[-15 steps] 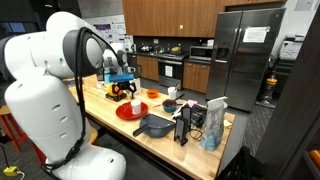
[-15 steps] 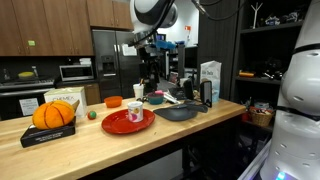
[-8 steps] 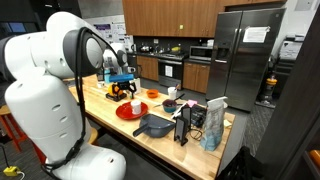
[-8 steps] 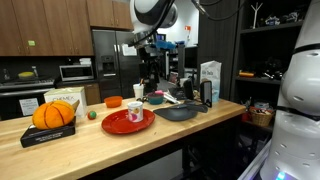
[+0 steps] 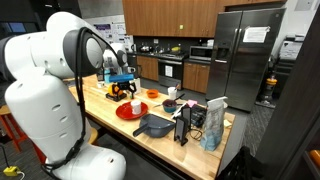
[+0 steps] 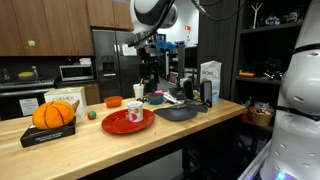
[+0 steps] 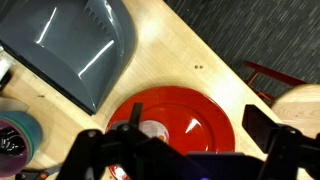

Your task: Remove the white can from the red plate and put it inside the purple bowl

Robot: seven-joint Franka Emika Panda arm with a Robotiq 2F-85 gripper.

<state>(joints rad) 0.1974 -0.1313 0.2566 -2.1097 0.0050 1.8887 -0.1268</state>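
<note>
The red plate (image 7: 190, 118) lies on the wooden counter, and the white can (image 7: 152, 129) stands on it. Both exterior views show the plate (image 5: 130, 112) (image 6: 128, 121) with the can (image 5: 137, 106) (image 6: 136, 108) on it. My gripper (image 7: 200, 138) is open and empty, well above the plate, with the can below near one finger (image 7: 133, 128). It hangs high over the counter in both exterior views (image 5: 122, 88) (image 6: 148, 72). The purple bowl (image 7: 12, 142) sits at the wrist view's lower left edge, beside the plate.
A dark grey pan (image 7: 70, 45) (image 6: 178, 112) lies next to the plate. A small orange bowl (image 6: 114, 102), a white cup (image 6: 139, 91), a pumpkin on a box (image 6: 55, 113) and cartons (image 6: 210, 80) stand around. The counter edge (image 7: 215, 60) runs past the plate.
</note>
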